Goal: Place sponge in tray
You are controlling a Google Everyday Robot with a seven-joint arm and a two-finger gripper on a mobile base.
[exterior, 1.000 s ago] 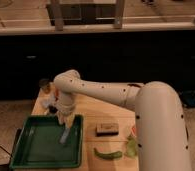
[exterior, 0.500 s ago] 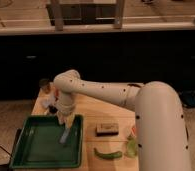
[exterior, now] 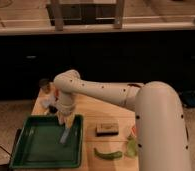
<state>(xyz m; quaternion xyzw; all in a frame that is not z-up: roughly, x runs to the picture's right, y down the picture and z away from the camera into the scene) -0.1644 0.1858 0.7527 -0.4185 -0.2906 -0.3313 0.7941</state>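
The large dark green tray (exterior: pixel 33 150) lies at the front left of the wooden table. My white arm reaches from the right across the table, and my gripper (exterior: pixel 64 121) hangs over the tray's right part, pointing down. The small pale grey-blue sponge (exterior: pixel 64 136) is directly below the gripper inside the tray, tilted; I cannot tell whether it rests on the tray floor or is still held.
A tan block with a dark base (exterior: pixel 107 129) lies right of the tray. A green curved item (exterior: pixel 108 154) lies at the front edge. A small bottle with a dark cap (exterior: pixel 45 90) and other small items stand behind the tray.
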